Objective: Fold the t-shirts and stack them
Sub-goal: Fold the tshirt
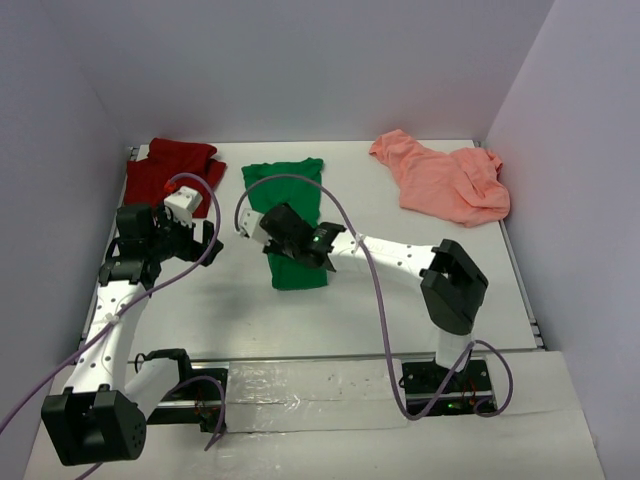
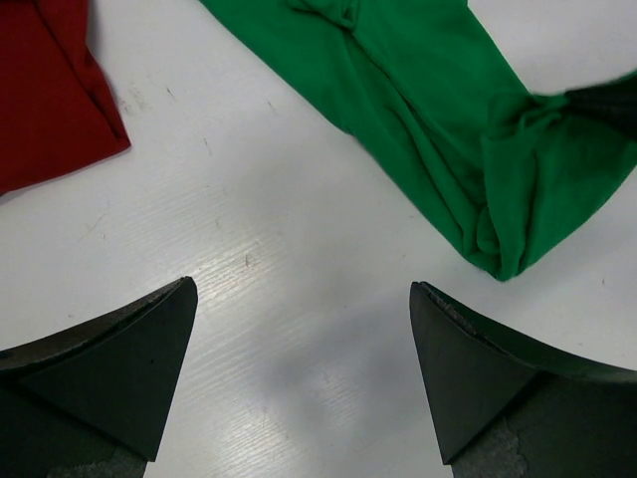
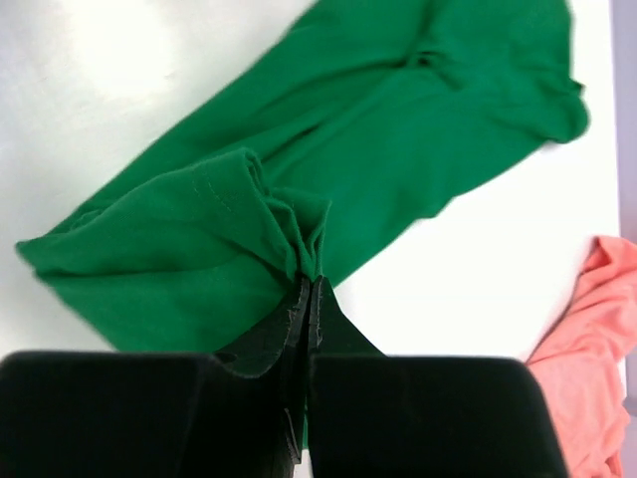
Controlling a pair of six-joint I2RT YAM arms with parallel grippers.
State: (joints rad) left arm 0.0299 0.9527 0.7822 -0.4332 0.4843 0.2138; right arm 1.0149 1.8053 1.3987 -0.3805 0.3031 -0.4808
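Note:
The bright green t-shirt (image 1: 291, 185) lies as a long, partly folded strip mid-table. My right gripper (image 1: 281, 226) is shut on a bunched fold of it; the right wrist view shows the closed jaws (image 3: 311, 281) pinching the green cloth (image 3: 348, 149). My left gripper (image 1: 208, 241) is open and empty over bare table to the left of the green shirt (image 2: 428, 110); its jaws (image 2: 304, 291) stand wide apart. The dark red t-shirt (image 1: 170, 170) lies crumpled at the back left, with its edge in the left wrist view (image 2: 50, 90). The salmon pink t-shirt (image 1: 440, 180) lies crumpled at the back right.
Grey-lavender walls close in the table (image 1: 400, 290) at the back and both sides. The salmon shirt's edge (image 3: 587, 368) shows at the right of the right wrist view. Purple cables loop over both arms.

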